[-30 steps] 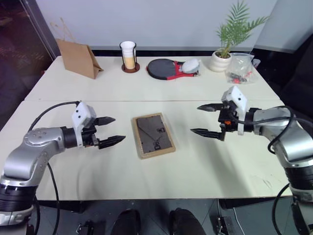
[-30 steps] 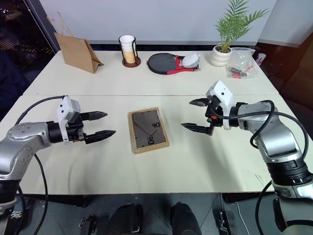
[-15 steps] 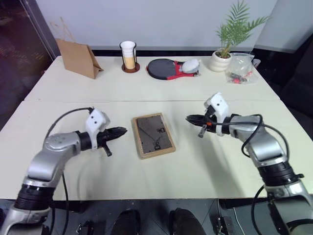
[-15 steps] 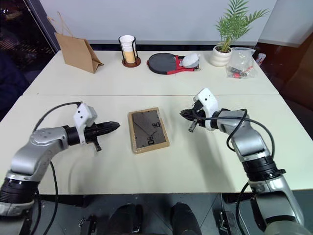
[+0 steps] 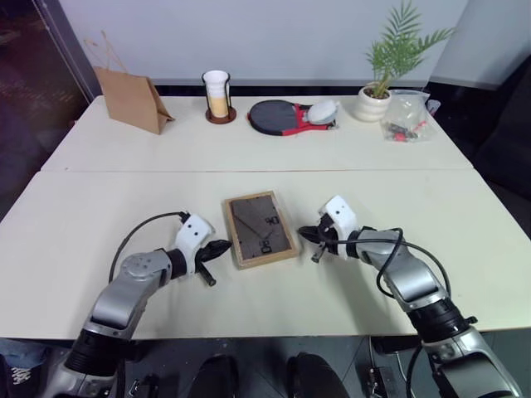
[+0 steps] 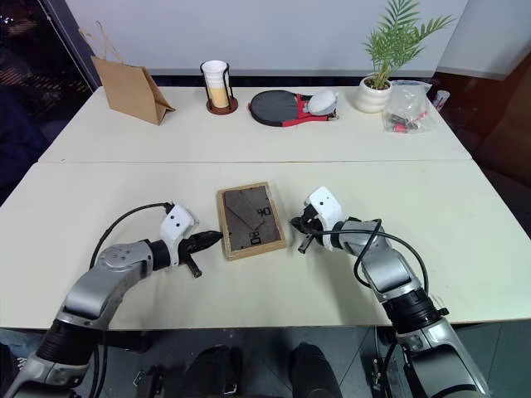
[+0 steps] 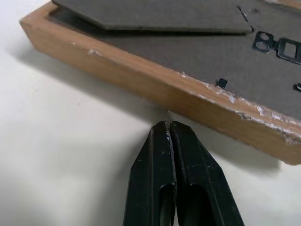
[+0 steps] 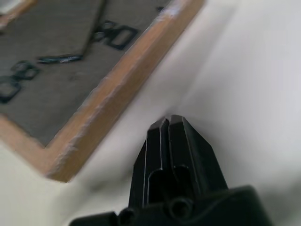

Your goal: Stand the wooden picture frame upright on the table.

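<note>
Bright even overhead light; right wrist view blurred

A pale blue-grey wall [image 5: 274,37] ran behind the cream desk [image 5: 75,207], which was built of two panels joined at a seam. A dark glass panel [image 5: 33,91] stood at the left. Dark floor [image 5: 498,133] showed at the right. The light was even.

Both grippers closed their fingers and dropped inward: left gripper [image 5: 222,246] and right gripper [image 5: 304,235] flanked the wooden picture frame [image 5: 260,228].
</note>
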Motion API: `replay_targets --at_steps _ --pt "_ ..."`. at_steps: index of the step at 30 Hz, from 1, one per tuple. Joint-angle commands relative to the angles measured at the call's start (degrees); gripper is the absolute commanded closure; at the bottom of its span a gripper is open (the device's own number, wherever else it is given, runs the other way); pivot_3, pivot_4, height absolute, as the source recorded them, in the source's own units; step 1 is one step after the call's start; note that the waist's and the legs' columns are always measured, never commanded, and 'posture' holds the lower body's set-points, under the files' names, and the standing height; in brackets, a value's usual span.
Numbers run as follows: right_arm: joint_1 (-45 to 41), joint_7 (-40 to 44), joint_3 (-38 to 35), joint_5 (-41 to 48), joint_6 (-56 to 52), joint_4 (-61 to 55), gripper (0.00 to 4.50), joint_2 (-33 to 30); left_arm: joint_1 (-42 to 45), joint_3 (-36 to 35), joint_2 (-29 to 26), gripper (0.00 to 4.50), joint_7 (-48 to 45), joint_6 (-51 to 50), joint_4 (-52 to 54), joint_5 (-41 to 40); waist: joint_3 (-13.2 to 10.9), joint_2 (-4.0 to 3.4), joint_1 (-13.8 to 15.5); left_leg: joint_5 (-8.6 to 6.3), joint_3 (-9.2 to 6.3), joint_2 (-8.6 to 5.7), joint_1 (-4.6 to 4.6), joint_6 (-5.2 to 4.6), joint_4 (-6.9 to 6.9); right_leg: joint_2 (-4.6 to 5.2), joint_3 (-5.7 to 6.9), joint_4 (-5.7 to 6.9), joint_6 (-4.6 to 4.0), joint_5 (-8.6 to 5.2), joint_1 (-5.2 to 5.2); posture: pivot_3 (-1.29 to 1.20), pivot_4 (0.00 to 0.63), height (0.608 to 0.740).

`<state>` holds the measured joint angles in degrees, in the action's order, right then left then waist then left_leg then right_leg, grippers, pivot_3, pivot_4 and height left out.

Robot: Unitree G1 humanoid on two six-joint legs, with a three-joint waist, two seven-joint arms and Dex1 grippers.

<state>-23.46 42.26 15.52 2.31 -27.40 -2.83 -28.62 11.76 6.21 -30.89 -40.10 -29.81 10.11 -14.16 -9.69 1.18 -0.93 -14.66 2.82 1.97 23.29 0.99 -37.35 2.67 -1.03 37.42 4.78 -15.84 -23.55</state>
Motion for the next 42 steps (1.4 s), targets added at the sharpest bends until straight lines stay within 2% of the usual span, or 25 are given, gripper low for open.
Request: replay_targets --at_steps 1,11,16,20,24,27,30,31,34,39,42 --pt "1.1 1.9 2.1 1.0 -1.4 -4.8 4.46 0.8 -1.2 0.6 -1.1 4.45 -0.5 -1.2 1.9 0.5 0.0 -0.01 -0.1 0.0 0.0 0.01 -0.01 0.0 0.0 0.0 0.0 0.01 0.0 0.0 0.01 0.0 0.15 0.74" --pt "4.5 4.3 4.4 1.8 -6.2 -12.8 4.46 0.6 -5.6 -2.1 -5.6 4.45 -2.8 -3.7 6.2 -1.4 0.1 0.01 -0.2 0.0 0.01 0.06 -0.08 0.0 0.03 0.01 -0.02 0.01 -0.01 -0.01 0.04 0.0 0.15 0.74" --pt "4.8 3.8 4.8 1.0 -6.6 -12.8 4.46 0.4 -6.1 -3.0 -7.7 4.45 -3.7 -1.9 4.2 -0.7 0.1 0.01 -0.1 0.0 0.01 0.06 -0.1 0.0 0.03 0.02 -0.01 0.01 -0.02 -0.01 0.06 0.0 0.15 0.74" --pt "4.5 4.4 4.5 -0.5 -5.3 -12.3 4.46 -2.2 -5.1 -4.1 -9.3 4.45 -4.6 -1.0 2.0 -0.5 0.1 0.01 -0.1 0.0 0.02 0.05 -0.15 0.0 0.02 0.02 -0.01 0.01 -0.02 -0.01 0.11 0.0 0.15 0.74" --pt "3.3 5.8 1.4 0.4 -3.8 -12.5 4.46 -5.6 -4.3 -8.4 -11.2 4.45 -8.2 -4.5 1.7 -6.0 0.1 0.01 0.0 0.0 0.02 0.05 -0.15 0.0 0.02 0.02 -0.01 0.01 -0.03 -0.01 0.1 0.0 0.15 0.74" --pt "2.0 6.9 0.3 0.8 -2.7 -12.5 4.5 -7.3 -2.0 -12.6 -11.1 3.62 -11.9 -13.8 1.7 -15.9 0.1 0.02 0.1 0.0 0.01 0.05 -0.11 0.0 0.01 0.02 0.0 0.01 -0.03 -0.01 0.08 0.0 0.15 0.74" --pt "1.5 8.2 0.7 1.0 -1.8 -12.4 4.5 -7.9 1.7 -16.0 -10.4 2.16 -13.3 -24.6 0.5 -25.3 0.1 0.04 0.2 0.0 -0.01 0.04 -0.08 0.0 -0.02 0.01 0.03 0.01 -0.02 -0.01 0.08 0.0 0.15 0.74" --pt "1.4 8.4 0.8 1.0 -1.6 -12.2 4.5 -7.8 2.7 -16.6 -10.2 1.56 -13.1 -26.9 0.2 -27.1 0.1 0.04 0.2 0.0 -0.04 0.02 -0.07 0.0 -0.03 0.01 0.05 0.0 -0.02 -0.01 0.09 0.0 0.15 0.74" --pt "1.0 7.9 1.7 -0.1 -0.2 -10.0 4.5 -6.8 7.4 -16.8 -9.5 0.11 -12.2 -35.6 -2.9 -31.8 0.1 0.05 0.2 0.0 -0.06 -0.04 -0.03 0.0 -0.04 0.02 0.06 -0.01 -0.01 -0.01 0.09 0.0 0.15 0.74" --pt "0.2 7.2 2.5 -0.8 0.8 -7.6 4.5 -5.2 16.6 -19.8 -6.0 0.05 -5.9 -49.8 -12.7 -35.7 0.1 0.06 0.0 0.0 -0.07 -0.09 -0.03 0.0 -0.1 -0.03 0.07 0.03 0.0 -0.01 0.08 0.0 0.15 0.74" --pt "-0.1 7.0 2.8 -1.4 1.4 -7.0 4.5 -4.5 18.8 -18.8 -5.9 0.05 -4.9 -53.6 -14.8 -35.5 0.0 0.08 -0.2 0.0 -0.08 -0.1 -0.02 0.0 -0.11 -0.05 0.06 0.04 0.0 -0.01 0.06 0.0 0.15 0.74"
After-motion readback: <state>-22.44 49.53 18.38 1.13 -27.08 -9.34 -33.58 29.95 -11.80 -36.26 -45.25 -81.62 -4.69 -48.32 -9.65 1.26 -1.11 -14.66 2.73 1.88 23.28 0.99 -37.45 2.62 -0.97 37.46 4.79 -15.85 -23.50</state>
